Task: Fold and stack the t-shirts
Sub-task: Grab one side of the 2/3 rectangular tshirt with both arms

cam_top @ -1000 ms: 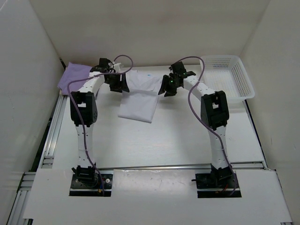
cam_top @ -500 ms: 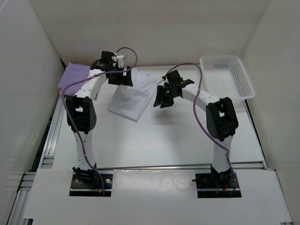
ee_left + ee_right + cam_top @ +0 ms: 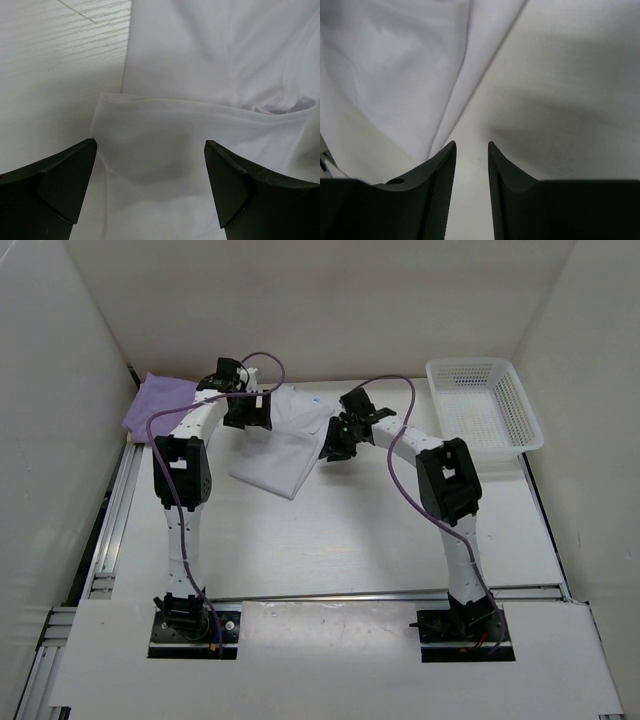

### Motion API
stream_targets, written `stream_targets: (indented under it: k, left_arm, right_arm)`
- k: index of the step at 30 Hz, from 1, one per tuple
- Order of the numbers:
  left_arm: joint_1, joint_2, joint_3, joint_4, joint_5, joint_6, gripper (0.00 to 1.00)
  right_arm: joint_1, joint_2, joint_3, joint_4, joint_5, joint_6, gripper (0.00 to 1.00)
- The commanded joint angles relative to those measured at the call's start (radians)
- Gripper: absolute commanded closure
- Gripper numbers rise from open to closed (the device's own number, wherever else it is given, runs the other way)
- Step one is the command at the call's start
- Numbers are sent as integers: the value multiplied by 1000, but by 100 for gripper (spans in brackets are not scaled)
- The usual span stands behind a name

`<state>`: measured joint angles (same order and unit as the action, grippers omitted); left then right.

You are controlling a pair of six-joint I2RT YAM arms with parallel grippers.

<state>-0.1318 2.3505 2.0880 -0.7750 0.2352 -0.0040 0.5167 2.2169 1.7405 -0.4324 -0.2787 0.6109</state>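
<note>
One white t-shirt (image 3: pixel 285 440) lies diagonally, neck far-right, hem near-left; left fingers (image 3: pixel 55 185) wide apart, right fingers (image 3: pixel 430 200) narrowly apart, empty

The top camera looks down from behind; both wrist cameras sit close over the shared white t-shirt (image 3: pixel 285 445).

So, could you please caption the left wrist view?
Open left hand poised above a folded hem of the white t-shirt.
</note>
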Motion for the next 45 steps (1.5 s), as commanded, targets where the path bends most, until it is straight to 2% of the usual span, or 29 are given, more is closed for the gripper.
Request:
stream_targets:
  k: [1,3,8,15,21,22,27,29,31,36,45]
  left_arm:
    - [0,-45,21,10,0,4,0]
    - [0,-45,21,10,10,4,0]
    - [0,-25,12,10,19,4,0]
    - [9,4,41,10,19,4,0]
    - [9,13,41,10,19,4,0]
    - [9,13,50,10,29,4,0]
    - [9,32,50,10,29,4,0]
    - [9,32,61,10,16,4,0]
    - [9,41,72,10,16,4,0]
    - [0,59,93,10,-4,4,0]
    - [0,50,112,19,-57,4,0]
  right_arm:
    - [-3,36,99,81,61,29,65]
    - [-3,67,149,99,85,6,65]
    - [-3,148,249,126,107,-39,55]
    - [-3,254,388,126,78,-37,53]
    - [-3,268,369,135,104,-26,53]
    - [-3,268,369,135,69,-26,54]
    - [-3,236,325,153,71,-37,91]
    - [-3,207,280,165,94,-37,97]
    - [-3,167,226,176,104,-37,100]
    - [-3,100,151,195,142,-46,100]
    - [-3,98,160,195,150,-46,99]
